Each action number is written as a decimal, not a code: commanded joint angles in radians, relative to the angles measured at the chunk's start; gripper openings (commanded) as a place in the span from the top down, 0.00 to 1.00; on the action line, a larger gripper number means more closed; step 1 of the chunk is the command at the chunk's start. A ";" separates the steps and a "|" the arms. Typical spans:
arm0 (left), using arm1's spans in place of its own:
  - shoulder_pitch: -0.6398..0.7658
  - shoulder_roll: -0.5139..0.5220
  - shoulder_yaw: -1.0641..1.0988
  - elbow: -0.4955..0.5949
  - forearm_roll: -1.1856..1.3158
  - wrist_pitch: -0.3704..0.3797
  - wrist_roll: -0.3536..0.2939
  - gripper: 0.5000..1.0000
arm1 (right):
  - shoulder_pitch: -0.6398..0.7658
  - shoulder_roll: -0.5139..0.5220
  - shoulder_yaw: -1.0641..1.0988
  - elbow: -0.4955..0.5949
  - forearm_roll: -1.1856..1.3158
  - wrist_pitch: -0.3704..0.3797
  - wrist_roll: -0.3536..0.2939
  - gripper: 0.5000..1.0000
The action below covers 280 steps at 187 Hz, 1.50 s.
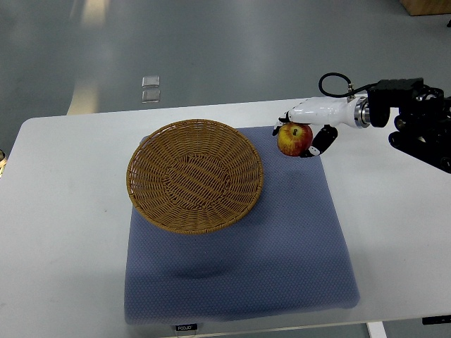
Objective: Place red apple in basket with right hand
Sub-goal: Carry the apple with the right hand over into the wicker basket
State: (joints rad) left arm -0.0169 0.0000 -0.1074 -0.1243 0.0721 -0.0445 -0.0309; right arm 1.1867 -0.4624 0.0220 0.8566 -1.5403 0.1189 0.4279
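The right robot hand [304,130] reached in from the right edge of the picture, its white palm lying over the top of the red apple [294,139] and its dark-tipped fingers [318,143] curled down around the fruit's right side. The fingers were closed narrowly about the apple, so the hand appeared to be gripping it, though whether the apple was lifted or resting on the mat below could not be told. Behind the hand, a silver wrist ring joined it to a black forearm [421,120], and a black cable [337,84] looped above the wrist.

The apple, red with a yellowish patch, sat at the far right corner of a blue-grey padded mat [282,260]. It was outside the basket, just beside the basket's right rim and apart from it.

The basket [195,174] was a round, shallow, brown wicker bowl resting on the far left part of the mat, its left rim reaching past the mat's left edge. Nothing lay inside it.

The mat covered the middle of the white counter [63,232], running from near the far edge down to the near edge, where a small dark label [186,327] showed at its front hem. Beyond the counter's far edge lay a grey floor [211,49] with a small pale object [151,89] on it; what it was could not be made out.
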 commanded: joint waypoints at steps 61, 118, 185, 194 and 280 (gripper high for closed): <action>0.000 0.000 0.000 0.000 0.000 0.000 -0.001 0.00 | 0.097 0.145 0.009 -0.001 0.016 -0.004 -0.006 0.56; 0.000 0.000 0.000 0.000 0.000 0.000 0.000 0.00 | 0.056 0.297 0.012 -0.008 0.023 -0.041 -0.009 0.56; 0.000 0.000 0.000 0.000 0.000 0.000 -0.001 0.00 | -0.002 0.357 0.018 -0.014 0.025 -0.097 -0.009 0.55; 0.000 0.000 0.000 0.000 0.000 0.000 0.000 0.00 | -0.009 0.367 0.018 -0.014 0.023 -0.104 -0.009 0.55; 0.000 0.000 0.000 0.000 0.000 0.000 0.000 0.00 | -0.025 0.375 0.019 -0.014 0.025 -0.122 -0.011 0.37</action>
State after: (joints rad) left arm -0.0169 0.0000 -0.1074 -0.1243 0.0721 -0.0445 -0.0309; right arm 1.1637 -0.0883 0.0415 0.8421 -1.5161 -0.0006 0.4173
